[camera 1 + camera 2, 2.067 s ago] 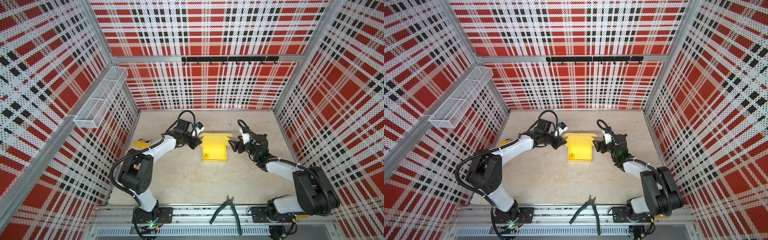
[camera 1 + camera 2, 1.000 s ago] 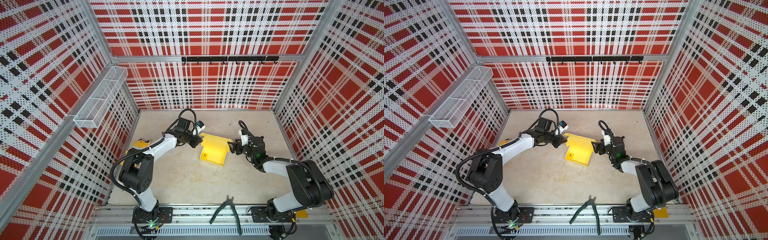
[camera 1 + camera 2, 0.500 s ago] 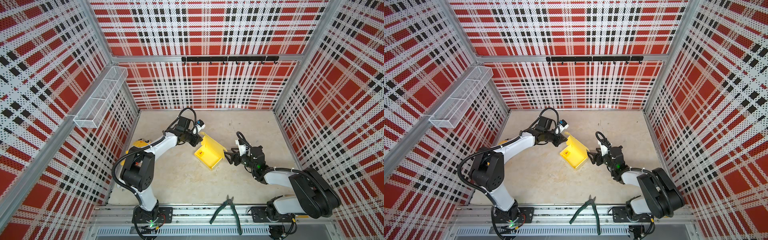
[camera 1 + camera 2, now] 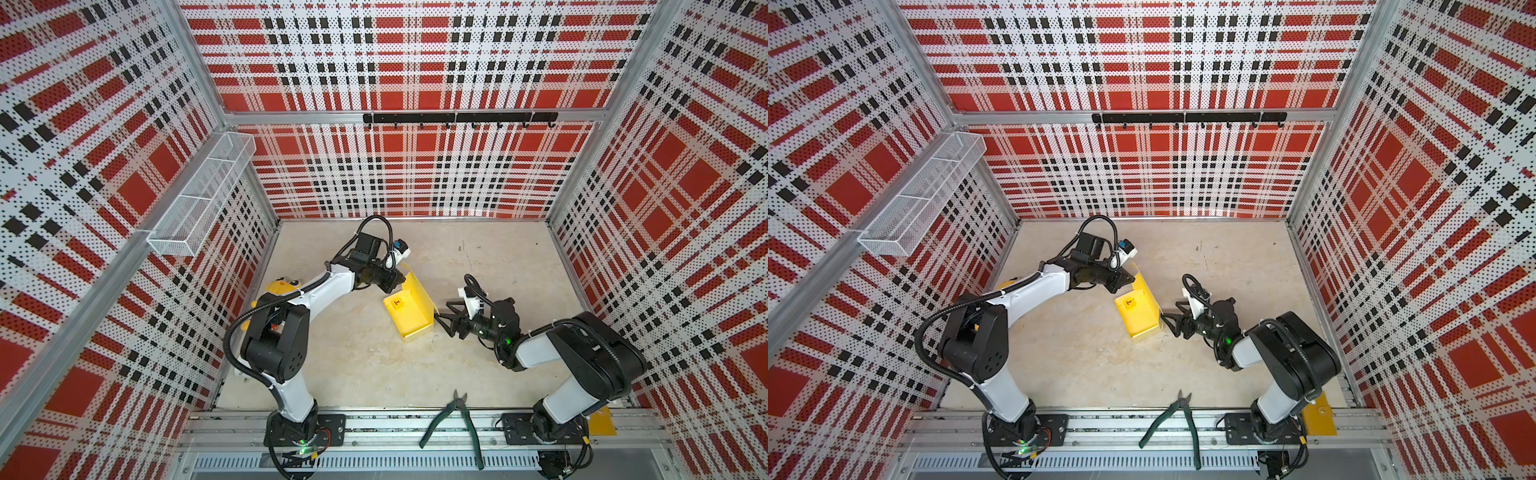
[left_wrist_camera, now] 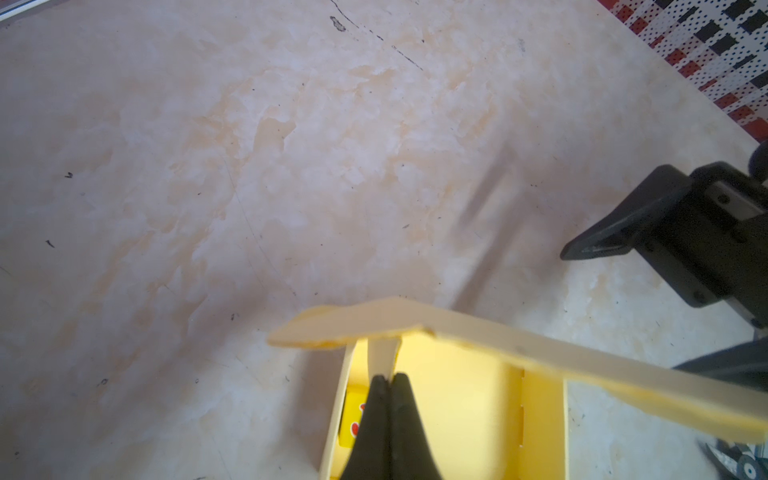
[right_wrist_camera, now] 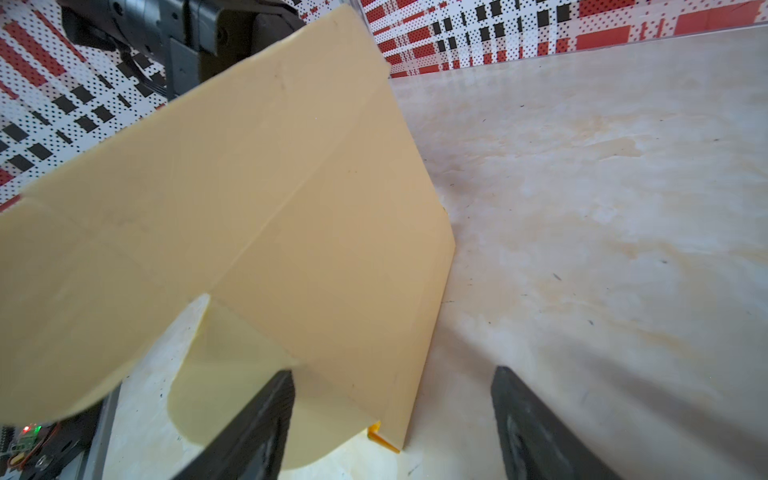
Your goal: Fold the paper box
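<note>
Two arms close in on the paper box (image 4: 411,318) from either side. In both top views it sits on the table (image 4: 374,374) about midway across and a little far of centre. It is turned askew with its tray open upward and its lid flap standing along the right edge. The left gripper (image 4: 398,282) is at the box's far corner. The right gripper (image 4: 444,319) sits just right of the near-right corner with its fingers spread. A small yellow block (image 4: 397,302) with a red mark lies in the tray's far-left corner. Green-handled pliers (image 4: 453,419) rest on the near rail and a yellow plush toy (image 4: 279,286) peeks out behind the left arm. A wire basket (image 4: 199,199) hangs on the left wall and a black hook rail (image 4: 457,117) on the far one.

Only the left wrist view shows the grip: the left gripper (image 5: 388,384) is clenched on a pale strip of the box (image 5: 457,399) under the lid flap.

The right wrist view shows the box's plain outer face (image 6: 291,208) and a rounded tab (image 6: 216,374). The right gripper (image 6: 386,415) is released, with the box's corner between its wide fingers. One finger overlaps the tab, but I cannot tell whether it touches.

The tabletop is pale marbled beige, flecked with dark scuffs. The walls are perforated panels in red, black and white plaid.
</note>
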You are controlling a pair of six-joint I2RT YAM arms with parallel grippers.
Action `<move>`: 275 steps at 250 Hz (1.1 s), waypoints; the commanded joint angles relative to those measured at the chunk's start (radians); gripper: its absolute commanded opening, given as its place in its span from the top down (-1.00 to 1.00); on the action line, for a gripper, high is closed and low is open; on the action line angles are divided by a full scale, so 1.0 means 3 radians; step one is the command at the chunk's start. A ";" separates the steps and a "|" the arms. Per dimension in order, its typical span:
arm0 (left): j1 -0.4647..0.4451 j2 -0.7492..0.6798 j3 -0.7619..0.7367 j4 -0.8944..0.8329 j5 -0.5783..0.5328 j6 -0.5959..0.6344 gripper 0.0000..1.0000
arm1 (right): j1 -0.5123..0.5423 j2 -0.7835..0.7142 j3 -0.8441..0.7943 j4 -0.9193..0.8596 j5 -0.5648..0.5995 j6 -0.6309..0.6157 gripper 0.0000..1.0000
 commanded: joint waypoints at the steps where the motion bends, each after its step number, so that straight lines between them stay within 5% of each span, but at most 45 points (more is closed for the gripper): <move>1: 0.0002 -0.0035 -0.0003 -0.0023 0.0013 -0.0010 0.94 | 0.0137 0.0111 -0.0013 0.0454 -0.0118 -0.0069 -0.55; 131: 0.0014 -0.0042 -0.0138 0.0070 0.0064 -0.0053 0.94 | 0.0368 0.0451 0.0203 0.0614 0.0009 -0.0207 -0.41; 186: 0.0056 -0.0139 -0.0366 0.0199 0.0120 -0.0101 0.95 | 0.0487 0.0426 0.0256 0.0607 0.0378 -0.0342 -0.11; 275: 0.0080 -0.0186 -0.0486 0.0331 0.0173 -0.0194 0.95 | 0.0637 0.0182 0.0293 0.0137 0.0820 -0.0751 -0.05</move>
